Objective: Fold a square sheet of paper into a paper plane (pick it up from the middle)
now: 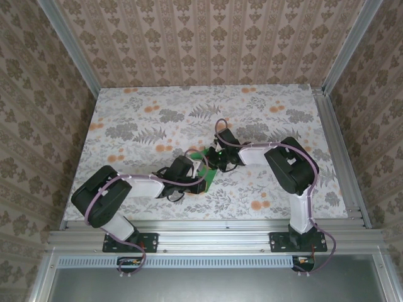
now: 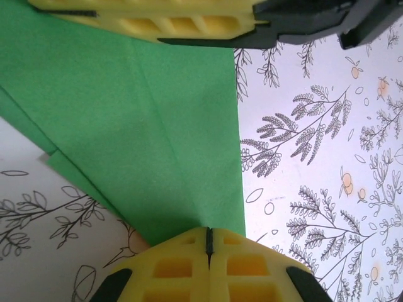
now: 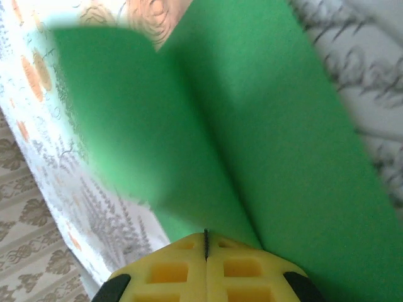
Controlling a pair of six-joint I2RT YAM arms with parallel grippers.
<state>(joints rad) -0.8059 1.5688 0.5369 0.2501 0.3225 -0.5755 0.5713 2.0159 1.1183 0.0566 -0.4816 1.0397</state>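
Floral-print table [image 1: 126, 119], boxed in by patterned walls [image 1: 208, 38]. Left arm [image 1: 141, 185] and right arm [image 1: 291, 167] bent inward, meeting near the table's middle. Between them, on the tabletop, the green sheet of paper [image 1: 201, 155], partly folded: layered edges and a slanting crease in the left wrist view, one blurred flap lifted in the right wrist view. Left gripper [image 2: 208, 242] with fingers pressed together, tips touching the sheet's near edge. Right gripper [image 3: 206, 242] likewise closed, tips at a fold line; any pinch on the paper by either pair impossible to tell
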